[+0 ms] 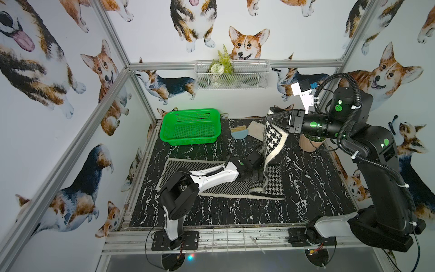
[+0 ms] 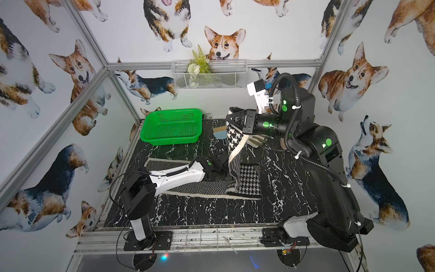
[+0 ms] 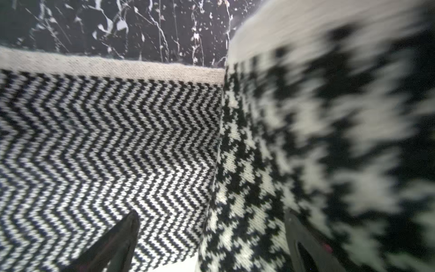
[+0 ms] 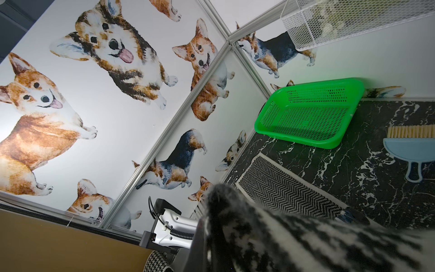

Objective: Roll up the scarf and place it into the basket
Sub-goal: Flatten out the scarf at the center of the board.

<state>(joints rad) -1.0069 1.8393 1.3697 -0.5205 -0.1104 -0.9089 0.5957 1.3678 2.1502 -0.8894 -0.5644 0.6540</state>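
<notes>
Black marble tabletop [image 1: 235, 212] is covered at centre by the scarf [image 1: 223, 188], one end lifted and pinched in the closed right gripper [image 1: 270, 119] at approx 1 o'clock, left gripper [image 3: 211, 247] spread wide over the flat part, basket [image 1: 190, 126] empty at 11 o'clock.

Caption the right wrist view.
Right pincer lifts the houndstooth scarf end above the table; green basket empty.

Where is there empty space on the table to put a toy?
The table is bare along its front edge, below the scarf, and between the green basket and the flat part of the scarf. It's crowded at the back right: brush, plant pot, raised scarf end.
</notes>
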